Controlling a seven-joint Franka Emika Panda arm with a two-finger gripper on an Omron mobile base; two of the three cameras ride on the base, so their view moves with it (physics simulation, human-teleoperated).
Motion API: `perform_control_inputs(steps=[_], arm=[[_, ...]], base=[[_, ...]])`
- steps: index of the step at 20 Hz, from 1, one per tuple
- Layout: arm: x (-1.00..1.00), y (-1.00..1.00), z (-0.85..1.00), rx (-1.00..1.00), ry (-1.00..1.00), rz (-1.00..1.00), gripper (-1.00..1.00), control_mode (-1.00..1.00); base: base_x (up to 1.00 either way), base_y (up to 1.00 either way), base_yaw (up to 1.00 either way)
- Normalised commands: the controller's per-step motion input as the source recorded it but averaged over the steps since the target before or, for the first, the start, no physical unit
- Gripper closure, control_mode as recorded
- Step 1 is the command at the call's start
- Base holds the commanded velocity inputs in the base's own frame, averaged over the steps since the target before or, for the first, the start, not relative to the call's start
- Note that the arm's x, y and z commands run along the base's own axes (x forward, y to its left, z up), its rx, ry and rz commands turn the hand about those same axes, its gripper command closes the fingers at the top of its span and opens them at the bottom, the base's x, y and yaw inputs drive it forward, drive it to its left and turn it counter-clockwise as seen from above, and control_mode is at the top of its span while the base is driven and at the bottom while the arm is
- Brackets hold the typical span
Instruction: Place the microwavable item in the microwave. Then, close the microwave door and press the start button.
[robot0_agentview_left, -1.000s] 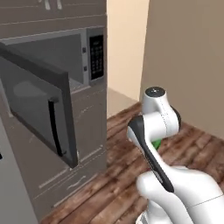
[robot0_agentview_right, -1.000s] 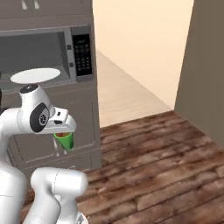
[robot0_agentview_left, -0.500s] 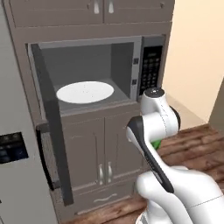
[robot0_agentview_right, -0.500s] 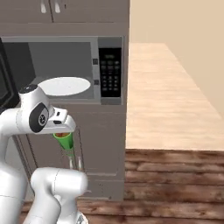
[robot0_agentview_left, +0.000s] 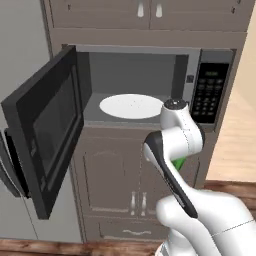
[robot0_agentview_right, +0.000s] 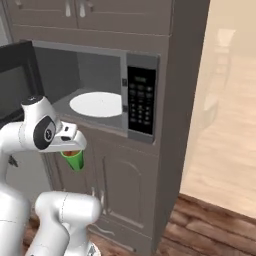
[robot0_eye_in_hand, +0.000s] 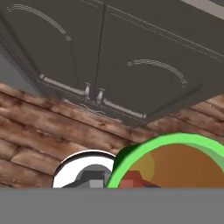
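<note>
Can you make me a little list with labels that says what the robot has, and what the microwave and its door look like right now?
held item: green cup with brown liquid, upright, below the gripper
cup height: lower than the microwave opening, in front of the lower cabinet doors
microwave: inside bare except for the white turntable plate
microwave door: swung wide open to the left
keypad panel: on the right side of the microwave
floor: brown wood planks
task step: cup not yet inside
</note>
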Motion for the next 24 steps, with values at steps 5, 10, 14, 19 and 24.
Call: perform_control_inputs(steps=[5,10,14,19,24], arm=[[0.00,0.00,0.00,0.00,0.00,0.00,1.00,1.00],[0.00,0.00,0.00,0.00,0.00,0.00,1.00,1.00],[0.00,0.00,0.00,0.00,0.00,0.00,1.00,1.00],[0.00,0.00,0.00,0.00,0.00,0.00,1.00,1.00],[0.00,0.00,0.00,0.00,0.00,0.00,1.00,1.00]], base=[[0.02,-0.80,0.58],[0.27,-0.28,0.37],[0.32,0.13,0.03],[0.37,0.19,0.00],[0.49,0.31,-0.02]])
